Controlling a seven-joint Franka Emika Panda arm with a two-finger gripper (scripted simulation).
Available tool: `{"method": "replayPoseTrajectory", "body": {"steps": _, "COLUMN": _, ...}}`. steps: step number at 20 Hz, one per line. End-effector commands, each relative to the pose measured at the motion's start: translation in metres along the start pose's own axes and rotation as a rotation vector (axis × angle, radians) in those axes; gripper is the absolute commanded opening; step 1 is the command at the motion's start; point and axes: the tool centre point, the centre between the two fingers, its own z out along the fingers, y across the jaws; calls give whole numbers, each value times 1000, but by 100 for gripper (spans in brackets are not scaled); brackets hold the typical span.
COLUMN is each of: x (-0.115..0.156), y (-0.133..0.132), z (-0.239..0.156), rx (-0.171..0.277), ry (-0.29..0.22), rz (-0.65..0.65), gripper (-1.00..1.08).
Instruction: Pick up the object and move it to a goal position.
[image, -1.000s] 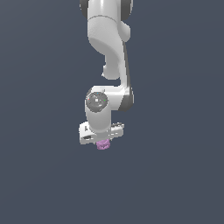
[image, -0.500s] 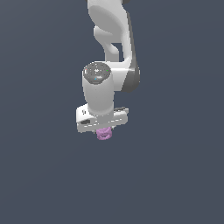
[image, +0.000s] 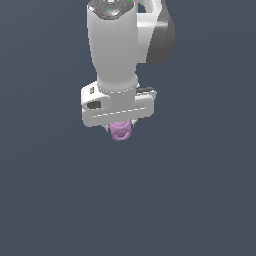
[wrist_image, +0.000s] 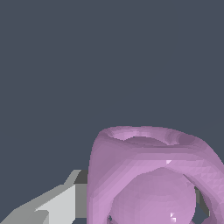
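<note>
1. On my exterior view, I saw the white arm (image: 117, 45) hanging straight down against a plain dark grey backdrop, with no surface visible under it.
2. The gripper (image: 120, 127) was closed on the object (image: 120, 131), a small pink-purple knobbly piece peeking out just below the wide white hand.
3. The lower right of my wrist view was filled by the object (wrist_image: 148, 175), showing its hollow ring-like shape, with one grey-white finger (wrist_image: 52, 205) pressed against its side.
</note>
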Motion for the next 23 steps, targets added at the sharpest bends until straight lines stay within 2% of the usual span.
{"method": "replayPoseTrajectory", "body": {"steps": 1, "x": -3, "y": -4, "z": -30, "rx": 0, "ry": -1, "rz": 0, "gripper": -100}}
{"method": "replayPoseTrajectory", "body": {"steps": 7, "x": -6, "y": -10, "z": -91, "rx": 0, "ry": -1, "rz": 0, "gripper": -100}}
{"method": "replayPoseTrajectory", "body": {"steps": 12, "x": -6, "y": -14, "z": -126, "rx": 1, "ry": -1, "rz": 0, "gripper": -100}}
{"method": "replayPoseTrajectory", "body": {"steps": 23, "x": -6, "y": -16, "z": -153, "rx": 1, "ry": -1, "rz": 0, "gripper": -100}}
